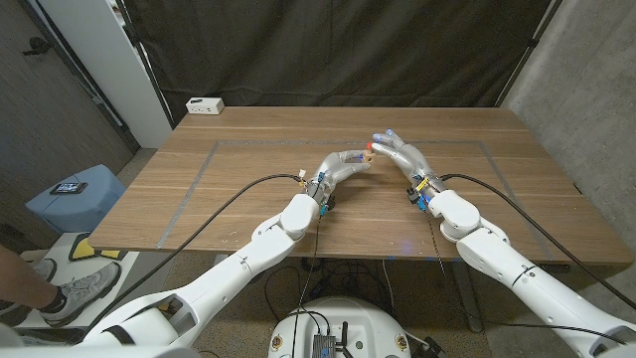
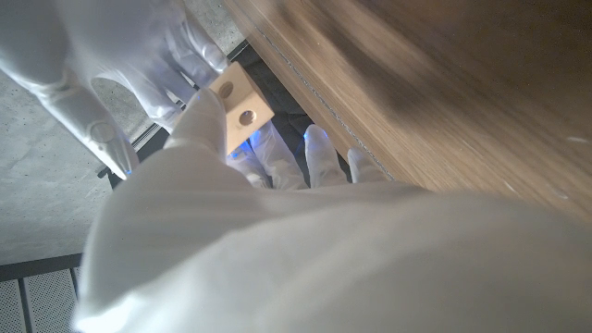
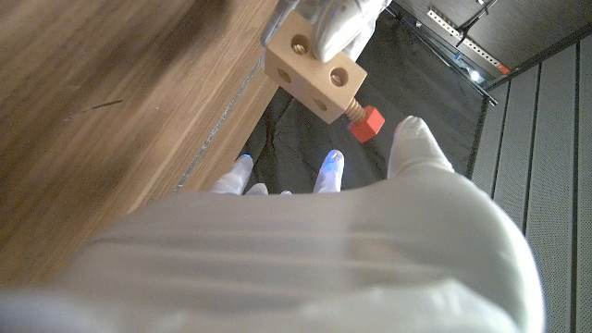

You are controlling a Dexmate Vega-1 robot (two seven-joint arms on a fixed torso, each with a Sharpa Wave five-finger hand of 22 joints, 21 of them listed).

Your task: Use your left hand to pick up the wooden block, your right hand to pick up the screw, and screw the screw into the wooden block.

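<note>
**Two hands meet mid-table, screw seated in the block**

Your left hand (image 1: 343, 167) grips the pale square wooden block with round holes (image 3: 313, 67) at its fingertips, lifted off the brown wooden table (image 1: 248, 189). In the right wrist view the left hand's fingers (image 3: 335, 26) wrap over the block's upper side. The wooden-threaded screw with the red hex head (image 3: 365, 123) sticks out of one block face, thread partly inside, red head clear of the wood.

Your right hand (image 1: 399, 154) comes in from the other side, fingers pointing toward the left hand, both raised above the table's middle. Its fingers (image 3: 418, 141) are spread and just beside the red head; none visibly touches it, so that hand looks released.

In the left wrist view the left thumb lies along the block's side, with the right hand's fingers close behind the block. Both forearms angle inward from the near table edge, meeting in a peak.
</note>
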